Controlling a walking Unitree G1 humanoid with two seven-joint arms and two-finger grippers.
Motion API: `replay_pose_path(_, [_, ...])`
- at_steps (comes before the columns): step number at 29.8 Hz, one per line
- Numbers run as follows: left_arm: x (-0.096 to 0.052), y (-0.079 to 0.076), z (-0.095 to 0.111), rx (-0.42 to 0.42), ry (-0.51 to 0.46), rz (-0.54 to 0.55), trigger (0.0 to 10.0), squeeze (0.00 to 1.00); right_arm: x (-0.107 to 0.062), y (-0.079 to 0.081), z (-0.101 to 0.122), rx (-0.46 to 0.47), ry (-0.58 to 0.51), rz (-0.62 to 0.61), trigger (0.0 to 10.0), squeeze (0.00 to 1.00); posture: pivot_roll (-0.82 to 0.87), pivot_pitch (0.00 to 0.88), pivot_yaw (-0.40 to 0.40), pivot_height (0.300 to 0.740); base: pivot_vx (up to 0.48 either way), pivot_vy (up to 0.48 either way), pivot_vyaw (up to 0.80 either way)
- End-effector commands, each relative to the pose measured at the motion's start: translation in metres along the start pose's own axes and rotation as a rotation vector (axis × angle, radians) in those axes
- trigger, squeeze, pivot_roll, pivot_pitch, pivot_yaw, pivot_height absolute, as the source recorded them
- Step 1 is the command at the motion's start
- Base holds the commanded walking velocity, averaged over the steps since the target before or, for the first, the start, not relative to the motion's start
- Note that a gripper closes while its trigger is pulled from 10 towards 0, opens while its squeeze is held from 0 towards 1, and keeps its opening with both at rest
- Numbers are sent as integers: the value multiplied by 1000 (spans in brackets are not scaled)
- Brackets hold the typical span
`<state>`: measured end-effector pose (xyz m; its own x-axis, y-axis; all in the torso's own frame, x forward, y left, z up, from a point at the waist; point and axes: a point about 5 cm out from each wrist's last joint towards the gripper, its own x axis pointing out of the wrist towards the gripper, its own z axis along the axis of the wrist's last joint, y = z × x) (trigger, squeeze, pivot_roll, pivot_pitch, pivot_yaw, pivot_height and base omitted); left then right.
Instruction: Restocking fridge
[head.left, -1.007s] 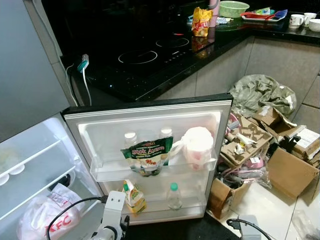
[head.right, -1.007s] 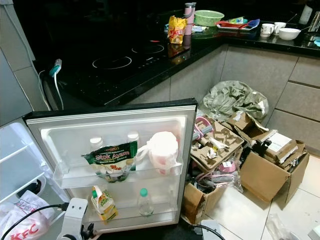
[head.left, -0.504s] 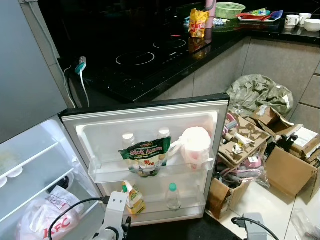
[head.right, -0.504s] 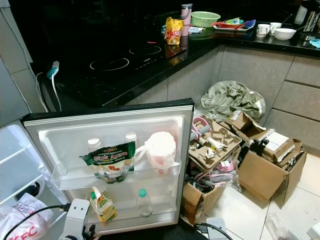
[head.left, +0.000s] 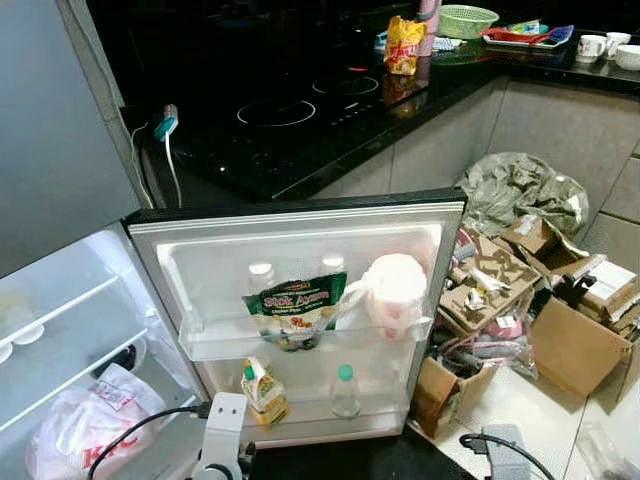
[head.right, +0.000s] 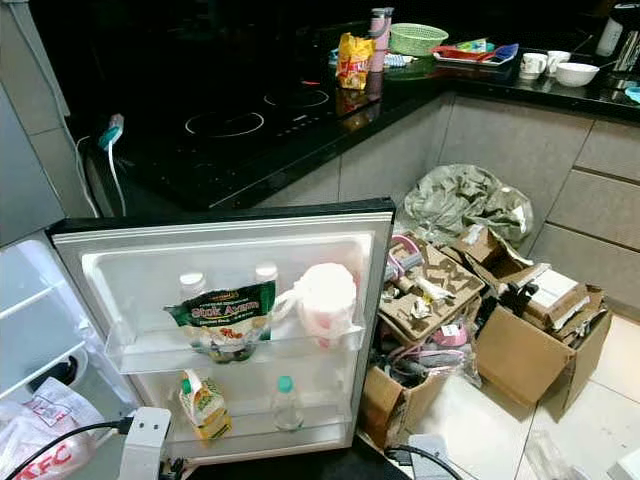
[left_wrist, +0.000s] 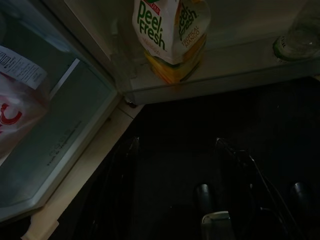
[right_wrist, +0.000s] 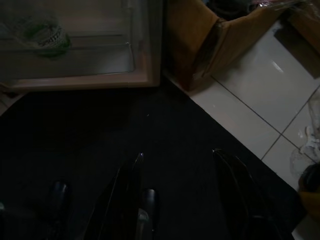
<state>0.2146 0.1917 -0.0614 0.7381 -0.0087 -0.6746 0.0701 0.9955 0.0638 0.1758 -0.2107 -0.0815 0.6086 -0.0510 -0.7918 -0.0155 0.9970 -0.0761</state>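
Note:
The small fridge's door (head.left: 300, 215) stands wide open. Its upper door shelf holds two white-capped bottles, a green Stok Ayam pouch (head.left: 295, 305) and a pink-white plastic bag (head.left: 395, 290). On the lower shelf are a Peel Fresh juice carton (head.left: 262, 390) and a green-capped bottle (head.left: 345, 392). A KFC bag (head.left: 85, 435) lies inside the fridge. My left gripper (left_wrist: 175, 147) hangs open over the black mat (left_wrist: 200, 115), below the carton (left_wrist: 172, 35). My right gripper (right_wrist: 177, 155) is open and empty above the same mat, near the door's corner.
A black counter with a cooktop (head.left: 300, 110) runs behind the door. Open cardboard boxes (head.left: 575, 345) and a crumpled grey bag (head.left: 520, 185) crowd the floor to the right. One small box (right_wrist: 210, 40) stands right beside the door's edge. White tiles (right_wrist: 250, 115) lie beyond the mat.
The head view has shifted slightly. Nothing on the door shelves has moved, and both arms hang low as before.

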Motion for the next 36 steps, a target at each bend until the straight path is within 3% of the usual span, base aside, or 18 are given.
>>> replay_pose_path(1, [-1,0,-5,0,20,2,10000,0,0,2,1,8,-6,-2,10000,0,-26,22,22,740,0,0,0])
replay_pose_path(36, [3,-8,3,-6,10,-22,10000,0,4,14,9,-27,-9,42,10000,0,0,0,12,740,0,0,0])
